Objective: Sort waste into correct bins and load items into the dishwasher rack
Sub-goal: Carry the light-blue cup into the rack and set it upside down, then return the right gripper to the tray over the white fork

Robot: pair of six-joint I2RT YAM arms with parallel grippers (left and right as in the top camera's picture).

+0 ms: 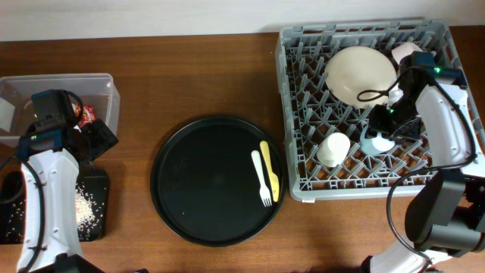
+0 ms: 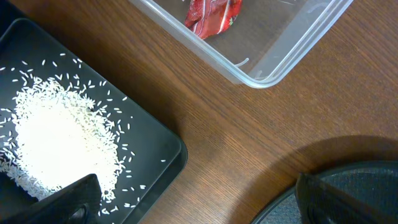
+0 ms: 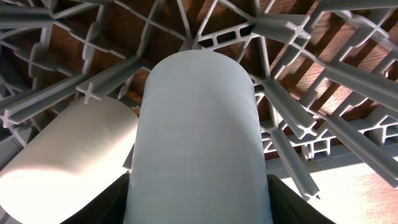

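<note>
My right gripper (image 1: pixel 383 127) is shut on the light blue cup (image 3: pixel 196 124), which it holds inside the grey dishwasher rack (image 1: pixel 303 91) next to the white cup (image 1: pixel 333 149). The white cup also shows in the right wrist view (image 3: pixel 68 155). The cream plate (image 1: pixel 361 72) and pink bowl (image 1: pixel 405 51) sit in the rack. My left gripper (image 2: pixel 199 208) is open and empty above the table, between the shallow black tray (image 2: pixel 155 134) holding the rice heap (image 2: pixel 56 143) and the clear box (image 2: pixel 292 56) holding the red wrapper (image 2: pixel 212 15). The fork (image 1: pixel 261 176) and knife (image 1: pixel 269 171) lie side by side.
The fork and knife lie on the right part of a large round black tray (image 1: pixel 197 182) in the middle of the table. Its rim shows in the left wrist view (image 2: pixel 348 180). Rack pegs (image 3: pixel 323 74) crowd around the held cup.
</note>
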